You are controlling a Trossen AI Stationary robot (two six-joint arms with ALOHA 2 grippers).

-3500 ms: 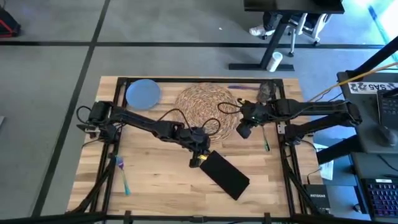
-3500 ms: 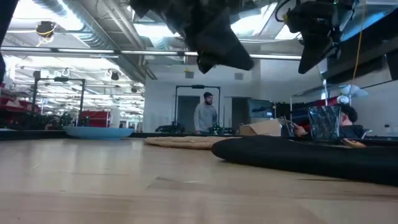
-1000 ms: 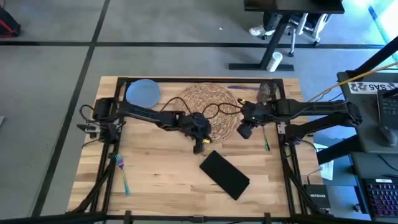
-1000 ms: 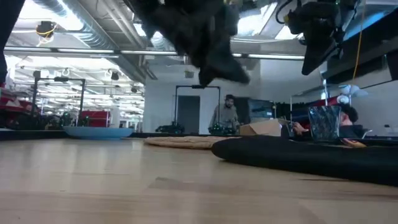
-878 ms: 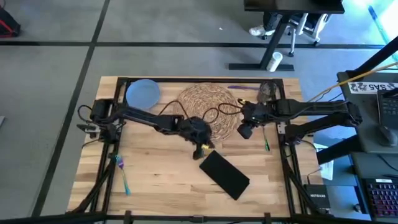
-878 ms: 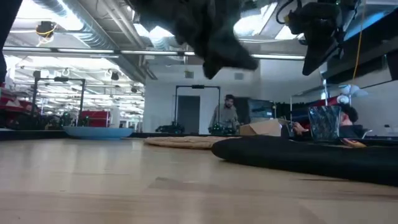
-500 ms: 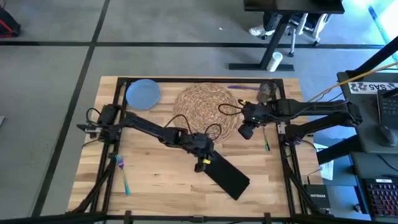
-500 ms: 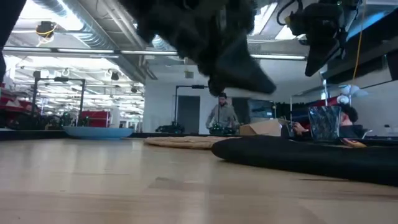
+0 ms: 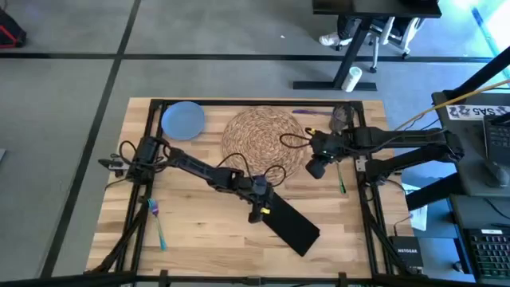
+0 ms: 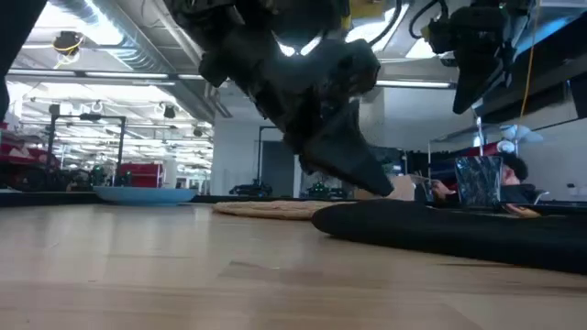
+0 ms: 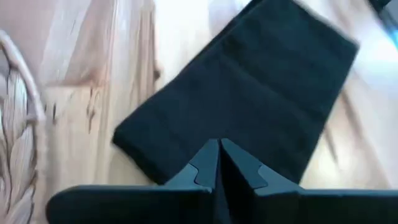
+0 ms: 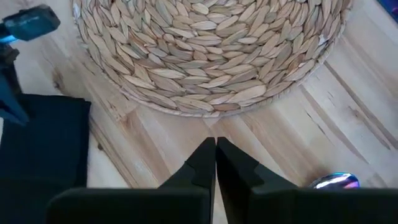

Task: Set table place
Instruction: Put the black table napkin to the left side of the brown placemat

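Hovering with fingers pressed together and empty, our left hand (image 9: 259, 211) sits over the far-left end of the black napkin (image 9: 291, 223), whose long axis runs diagonally across the worktop (image 9: 199, 239). Farther off, our right hand (image 9: 313, 169), also closed, waits beside the placemat (image 9: 263, 135).

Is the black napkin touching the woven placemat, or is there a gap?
Apart. The high view shows bare table between the black napkin and the woven placemat.

Two dark jointed arms — looping black cables.
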